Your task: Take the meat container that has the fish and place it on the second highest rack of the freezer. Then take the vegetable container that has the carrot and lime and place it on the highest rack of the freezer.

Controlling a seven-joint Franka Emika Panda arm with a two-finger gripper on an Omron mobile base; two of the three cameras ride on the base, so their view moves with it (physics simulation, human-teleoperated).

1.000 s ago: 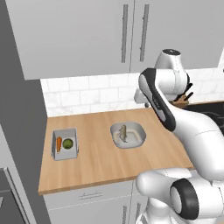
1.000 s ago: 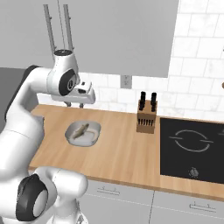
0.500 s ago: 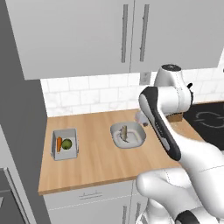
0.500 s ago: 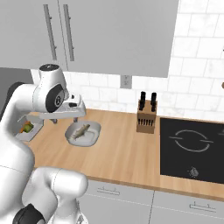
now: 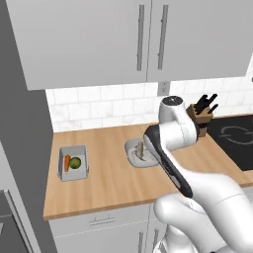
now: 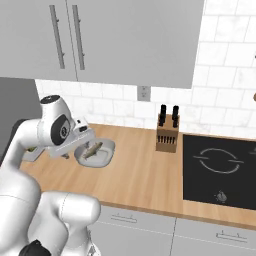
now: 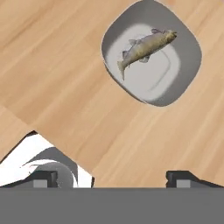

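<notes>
Hovering over the desk (image 5: 113, 183), the pincer (image 7: 111, 177) is spread wide and empty, so nothing is done yet: both trays await the freezer. The fish (image 7: 144, 47) lies in its grey tray (image 7: 186, 74) ahead; the carrot (image 5: 66, 162) and lime (image 5: 75, 163) share another tray (image 5: 74, 149) well apart.

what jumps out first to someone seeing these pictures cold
The big white arm dominates, bent low over the wooden counter, with the gripper open above bare wood. Next comes the fish lying in its grey container mid-counter, just ahead of the gripper. Further left on the counter, a second container holds the orange carrot and green lime.
</notes>
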